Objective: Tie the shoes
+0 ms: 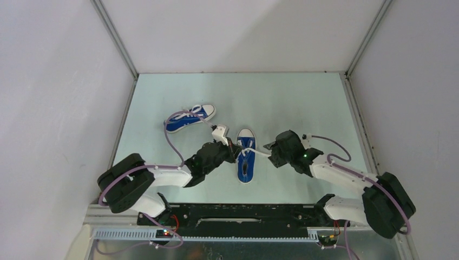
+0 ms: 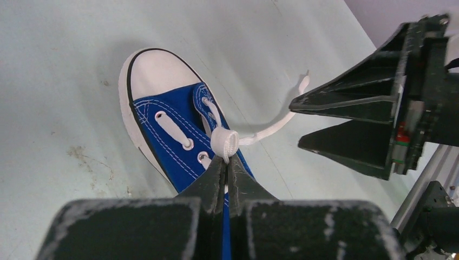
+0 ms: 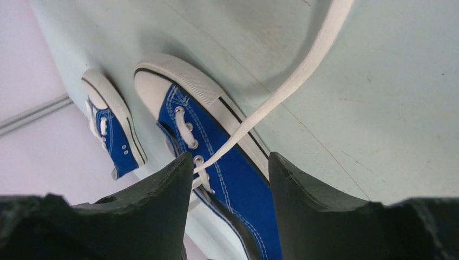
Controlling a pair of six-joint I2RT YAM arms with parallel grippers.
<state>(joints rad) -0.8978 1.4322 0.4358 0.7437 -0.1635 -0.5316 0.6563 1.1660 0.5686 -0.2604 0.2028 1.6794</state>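
Note:
Two blue shoes with white toe caps lie on the table. The near shoe [image 1: 246, 162] [image 2: 173, 138] [image 3: 238, 173] points its toe away from the arms. The far shoe [image 1: 189, 118] [image 3: 113, 135] lies on its side at the back left. My left gripper [image 1: 236, 148] [image 2: 227, 158] is shut on a folded loop of white lace [image 2: 224, 142] over the near shoe's eyelets. Just right of that shoe, my right gripper [image 1: 273, 154] [image 3: 227, 162] [image 2: 303, 122] is open. A loose lace end [image 3: 295, 78] [image 2: 276, 123] runs past its fingers without being pinched.
White walls enclose the table [image 1: 292, 103] on three sides, with metal rails along its left and right edges. A purple cable [image 1: 170, 141] loops from the left arm beside the far shoe. A black bar [image 1: 233, 214] at the near edge carries both arm bases.

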